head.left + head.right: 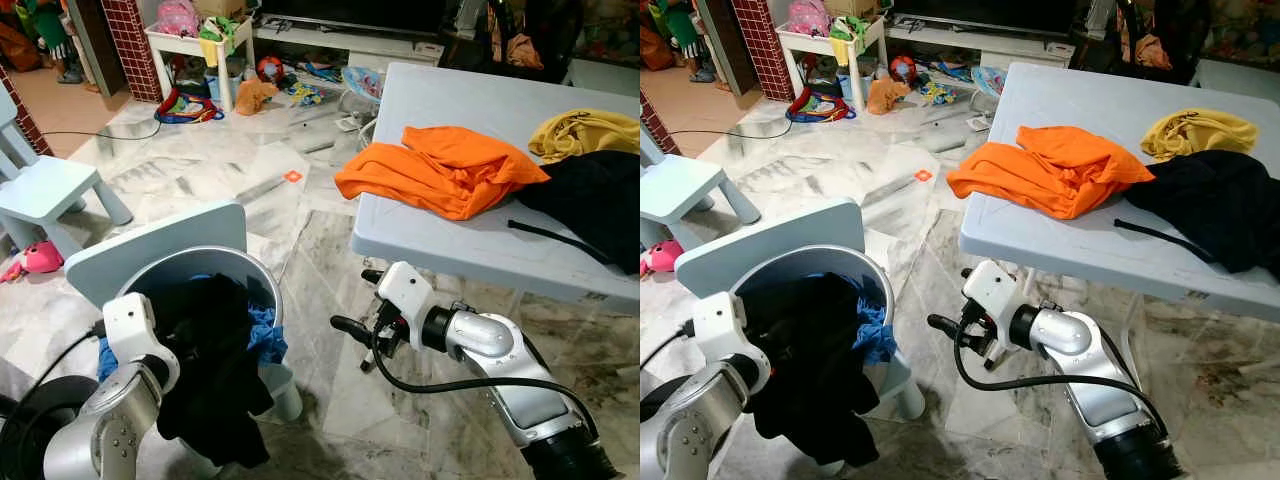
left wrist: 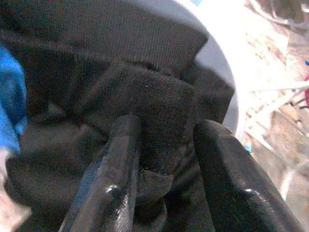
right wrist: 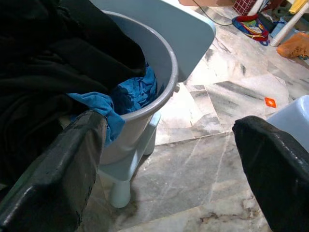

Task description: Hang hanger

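Observation:
A black garment [image 1: 215, 370] spills out of a grey bucket [image 1: 268, 290] that stands on a small pale blue chair [image 1: 150, 250]. In the left wrist view my left gripper [image 2: 169, 130] is partly open over a fold of this black cloth [image 2: 159, 96]. A blue cloth [image 1: 266, 336] lies in the bucket beside it. To the right of the bucket, low over the floor, my right gripper [image 1: 358, 300] is open and points toward it, nothing between its fingers [image 3: 72, 159]. I see no hanger.
A pale table [image 1: 450, 250] on the right carries an orange shirt [image 1: 440, 165], a yellow garment [image 1: 585, 130] and a black garment [image 1: 600, 200]. Another small blue chair [image 1: 50, 190] and a pink toy [image 1: 40, 258] are at left. Toys litter the far floor.

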You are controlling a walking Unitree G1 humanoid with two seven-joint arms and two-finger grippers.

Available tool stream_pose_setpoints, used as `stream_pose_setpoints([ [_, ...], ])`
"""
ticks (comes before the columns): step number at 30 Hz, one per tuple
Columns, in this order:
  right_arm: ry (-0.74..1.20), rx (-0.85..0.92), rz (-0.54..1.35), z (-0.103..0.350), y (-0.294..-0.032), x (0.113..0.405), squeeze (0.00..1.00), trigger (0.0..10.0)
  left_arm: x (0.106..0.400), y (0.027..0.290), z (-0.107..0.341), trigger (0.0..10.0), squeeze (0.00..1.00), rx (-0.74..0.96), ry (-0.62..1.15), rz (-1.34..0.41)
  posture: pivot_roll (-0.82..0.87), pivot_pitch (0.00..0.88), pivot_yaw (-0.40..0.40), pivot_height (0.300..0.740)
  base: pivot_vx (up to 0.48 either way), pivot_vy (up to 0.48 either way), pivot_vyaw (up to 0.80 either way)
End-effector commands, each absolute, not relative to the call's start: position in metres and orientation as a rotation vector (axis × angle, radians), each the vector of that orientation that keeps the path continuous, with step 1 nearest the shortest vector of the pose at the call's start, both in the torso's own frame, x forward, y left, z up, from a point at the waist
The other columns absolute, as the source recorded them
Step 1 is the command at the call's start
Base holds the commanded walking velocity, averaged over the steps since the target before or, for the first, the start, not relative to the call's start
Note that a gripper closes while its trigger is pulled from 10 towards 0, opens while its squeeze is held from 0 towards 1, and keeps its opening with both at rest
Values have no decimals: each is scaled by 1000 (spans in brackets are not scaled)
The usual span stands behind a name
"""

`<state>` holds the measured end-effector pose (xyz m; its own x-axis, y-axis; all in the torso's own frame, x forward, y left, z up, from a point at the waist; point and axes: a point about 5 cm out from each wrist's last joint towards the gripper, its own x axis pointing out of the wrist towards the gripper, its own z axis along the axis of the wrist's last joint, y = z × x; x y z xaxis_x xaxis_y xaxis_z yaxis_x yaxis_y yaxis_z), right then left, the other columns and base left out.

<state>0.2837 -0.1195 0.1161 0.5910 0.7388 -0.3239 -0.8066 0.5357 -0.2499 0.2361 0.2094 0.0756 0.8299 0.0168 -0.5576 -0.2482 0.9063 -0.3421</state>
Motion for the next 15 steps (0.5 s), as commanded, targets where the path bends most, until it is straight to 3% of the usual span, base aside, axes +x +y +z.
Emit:
stream_pose_setpoints([
  [1,183,-414,944,117,-119,283,0,10000,236,210,81,10000,0,-429,582,137,-87,65,-30,740,0,0,0],
  [9,188,-417,947,114,-119,283,0,10000,233,211,80,10000,0,-512,643,119,-83,65,-24,740,0,0,0],
  [10,189,-418,948,114,-119,282,0,10000,234,212,79,8000,0,-521,647,117,-83,65,-24,740,0,0,0],
  [11,189,-418,949,114,-119,282,0,10000,234,212,79,3686,0,-524,648,118,-83,65,-24,740,0,0,0],
  [12,190,-421,950,114,-119,282,0,10000,234,213,78,0,0,-526,649,114,-83,63,-25,740,0,0,0],
  [15,190,-427,952,113,-119,282,0,10000,235,218,74,0,0,-533,675,117,-83,60,-23,740,0,0,0],
])
